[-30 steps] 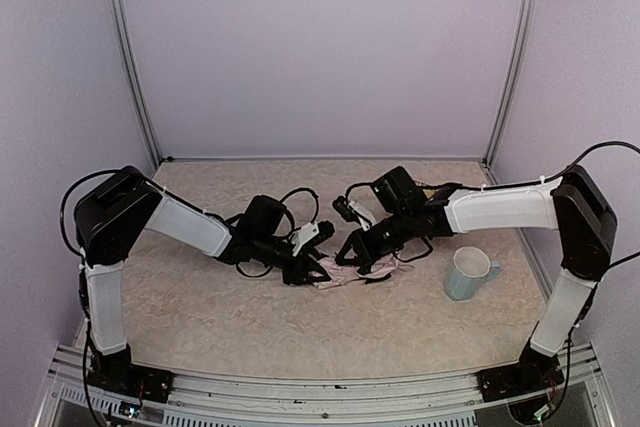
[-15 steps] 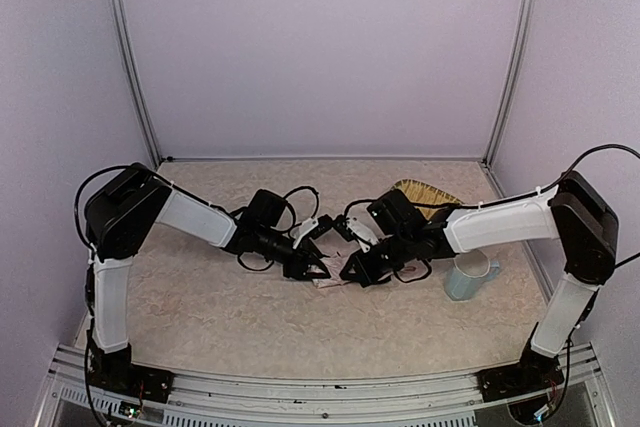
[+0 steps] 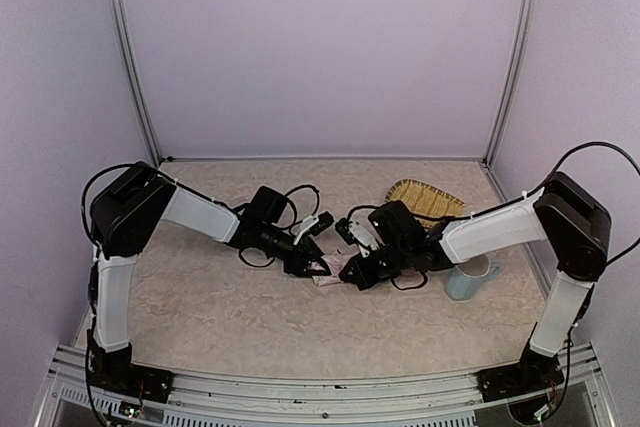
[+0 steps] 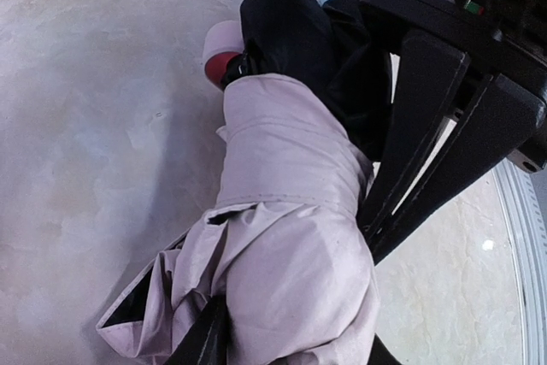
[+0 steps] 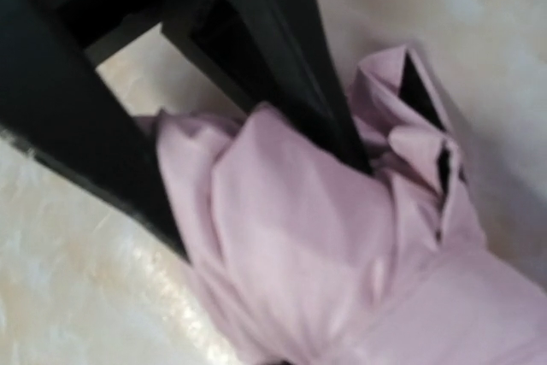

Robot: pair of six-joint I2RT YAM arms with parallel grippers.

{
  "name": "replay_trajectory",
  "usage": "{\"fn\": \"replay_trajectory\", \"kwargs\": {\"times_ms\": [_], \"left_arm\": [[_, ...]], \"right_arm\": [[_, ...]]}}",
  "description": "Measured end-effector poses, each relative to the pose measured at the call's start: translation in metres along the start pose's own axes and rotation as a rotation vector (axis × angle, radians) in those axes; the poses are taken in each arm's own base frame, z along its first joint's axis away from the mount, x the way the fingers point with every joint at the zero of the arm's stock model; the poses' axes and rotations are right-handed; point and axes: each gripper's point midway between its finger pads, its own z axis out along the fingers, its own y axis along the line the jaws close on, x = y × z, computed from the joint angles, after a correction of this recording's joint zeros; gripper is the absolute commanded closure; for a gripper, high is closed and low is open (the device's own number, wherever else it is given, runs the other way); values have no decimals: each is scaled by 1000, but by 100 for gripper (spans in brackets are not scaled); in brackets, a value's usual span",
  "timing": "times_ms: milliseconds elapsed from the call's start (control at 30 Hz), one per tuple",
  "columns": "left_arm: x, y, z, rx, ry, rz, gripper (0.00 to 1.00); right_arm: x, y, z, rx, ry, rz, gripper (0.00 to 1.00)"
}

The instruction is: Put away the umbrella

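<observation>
On the table, left fingers and right fingers pinch the bunched umbrella.

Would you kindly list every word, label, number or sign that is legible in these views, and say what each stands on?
None can be read: the umbrella, the mug, the woven tray and the table carry no text.
The right pincer bears small coloured marks on its body, too small to read.
</observation>
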Motion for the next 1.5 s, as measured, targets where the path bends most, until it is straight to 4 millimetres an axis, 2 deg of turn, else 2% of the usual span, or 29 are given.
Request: {"fn": "replay_trajectory", "kwargs": {"times_ms": [100, 133, 200, 467, 567, 633, 733, 833, 933, 1033, 1167, 1300, 1367, 1500], "left_arm": [[-2, 3, 0, -10, -1, -4, 100], [-2, 5, -2, -13, -3, -6, 100], [-2, 7, -3, -17, -5, -7, 100], [-2, 6, -4, -22, -6, 7, 100], [-2, 7, -6, -40, -4, 11, 100], [-2, 8, -6, -49, -3, 13, 100], [-2, 9, -7, -60, 1, 15, 100], [-2, 9, -7, -58, 8, 10, 100], [-2, 9, -7, -57, 11, 7, 100], [-2, 9, -7, -53, 13, 3, 100], [-3, 11, -7, -25, 14, -17, 100], [-5, 15, -6, -6, 12, -34, 100], [-5, 17, -6, -4, 10, -38, 100], [-5, 17, -6, 3, 8, -44, 100]], "right_arm": [[4, -5, 0, 29, 11, 23, 84], [21, -13, 1, 67, 60, 37, 81], [27, -20, -4, 108, 71, 52, 78], [33, -30, -16, 177, 101, 51, 84], [40, -23, -21, 174, 136, 9, 85], [44, -12, -27, 150, 154, -44, 88], [32, 17, -46, 67, 115, -121, 93], [3, 44, -62, -32, 32, -159, 99], [-27, 58, -60, -83, -33, -172, 100], [-32, 47, -42, -76, -35, -153, 100], [-14, -4, -18, 13, 9, -80, 100], [11, -49, -5, 97, 42, -26, 100], [6, -57, -6, 115, 7, -22, 100], [4, -58, -5, 117, -22, -37, 100]]}}
